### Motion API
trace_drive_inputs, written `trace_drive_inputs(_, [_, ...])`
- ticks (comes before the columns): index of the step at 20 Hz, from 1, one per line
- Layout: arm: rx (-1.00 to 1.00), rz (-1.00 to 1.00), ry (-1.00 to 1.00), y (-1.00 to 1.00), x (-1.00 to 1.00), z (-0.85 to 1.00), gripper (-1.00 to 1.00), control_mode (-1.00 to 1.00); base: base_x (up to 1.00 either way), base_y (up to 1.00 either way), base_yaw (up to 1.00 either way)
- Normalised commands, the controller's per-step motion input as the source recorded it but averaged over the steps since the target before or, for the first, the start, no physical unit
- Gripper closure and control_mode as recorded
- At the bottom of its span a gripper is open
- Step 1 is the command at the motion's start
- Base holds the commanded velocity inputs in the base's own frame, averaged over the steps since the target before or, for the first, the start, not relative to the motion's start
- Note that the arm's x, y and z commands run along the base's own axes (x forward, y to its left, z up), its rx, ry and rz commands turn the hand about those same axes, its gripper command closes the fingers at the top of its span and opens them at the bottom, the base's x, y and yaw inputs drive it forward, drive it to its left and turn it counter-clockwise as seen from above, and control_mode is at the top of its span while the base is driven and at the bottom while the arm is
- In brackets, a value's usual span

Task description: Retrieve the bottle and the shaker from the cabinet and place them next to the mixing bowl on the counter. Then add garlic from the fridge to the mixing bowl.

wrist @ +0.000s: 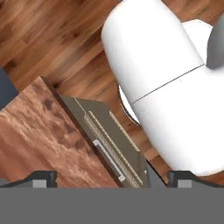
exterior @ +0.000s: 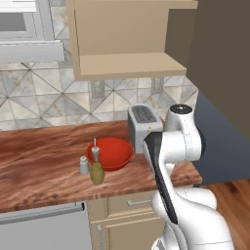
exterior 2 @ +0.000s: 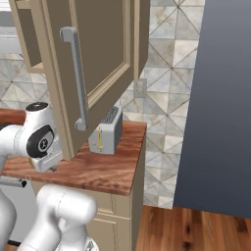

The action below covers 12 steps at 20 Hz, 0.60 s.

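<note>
The red mixing bowl point(exterior: 110, 153) sits on the counter point(exterior: 44, 161) left of a toaster point(exterior: 143, 123). The olive-yellow bottle point(exterior: 96, 168) stands upright touching the bowl's front rim, and the small grey shaker point(exterior: 84, 166) stands just left of it. Above, the cabinet point(exterior: 127, 63) is open with a bare shelf. A blue-grey wall point(exterior: 222, 146) stands to the right; the garlic is hidden. In the hand view my gripper point(wrist: 113, 180) is open with nothing between its fingertips point(wrist: 43, 178), looking down over the counter's corner point(wrist: 35, 131).
The open cabinet door point(exterior 2: 98, 59) juts out over the counter's right end, near my arm. A drawer front with a handle point(wrist: 108, 159) lies below the counter edge. Wooden floor point(exterior 2: 196, 228) spreads before the blue-grey wall.
</note>
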Motion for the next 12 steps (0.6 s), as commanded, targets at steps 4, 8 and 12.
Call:
trace_drive_inputs(4, [0.09,-0.49,0.13,-0.02,0.46,-0.26,-1.00,-1.00,0.00,0.00,0.00])
trace_drive_inputs(8, [0.00,-0.21,0.04,0.26,0.55,-0.03,-1.00,-1.00,0.00,0.00,0.00])
trace_drive_inputs(12, [0.00,-0.11,0.09,0.00,0.84,0.02,-1.00,-1.00,0.00,0.00,0.00])
